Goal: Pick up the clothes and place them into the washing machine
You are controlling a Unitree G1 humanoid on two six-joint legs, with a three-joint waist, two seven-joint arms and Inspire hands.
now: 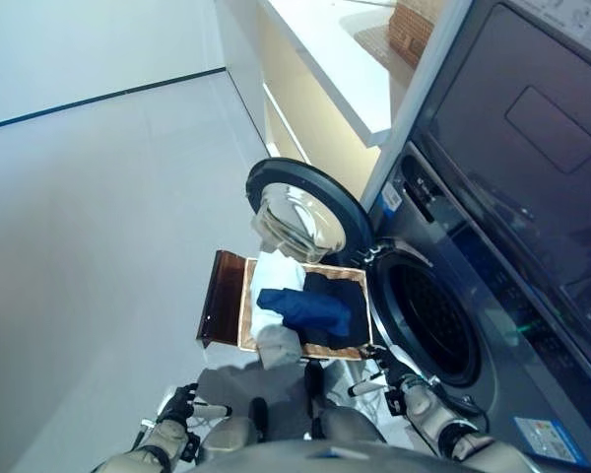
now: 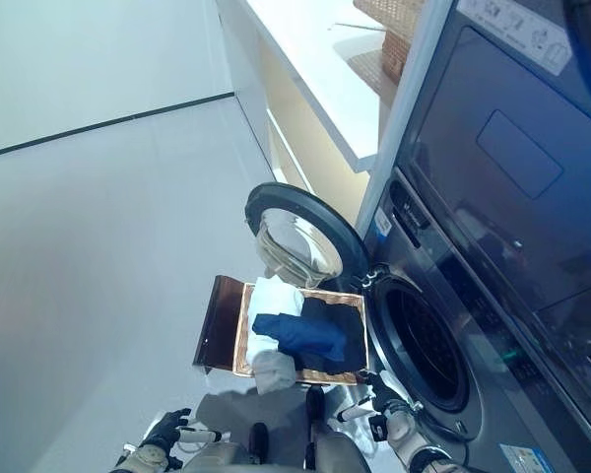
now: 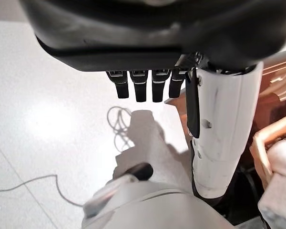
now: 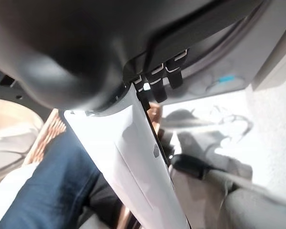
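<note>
On a pale floor, a basket point(image 1: 231, 296) of clothes point(image 1: 305, 307) sits beside the open washing machine point(image 1: 428, 320); left hand point(image 1: 177, 406) and right hand point(image 1: 399, 379) hang relaxed and empty, so grasping comes next.

A pale, glossy floor point(image 1: 98, 246) fills the left side of the scene, crossed at the far left by a thin dark line point(image 1: 108, 94). At the top centre, a white bench point(image 1: 340, 59) runs away from the camera, with cream-coloured cabinet fronts point(image 1: 295, 118) below it. A woven wicker basket point(image 1: 414, 28) rests on top of the bench at its far end.
</note>
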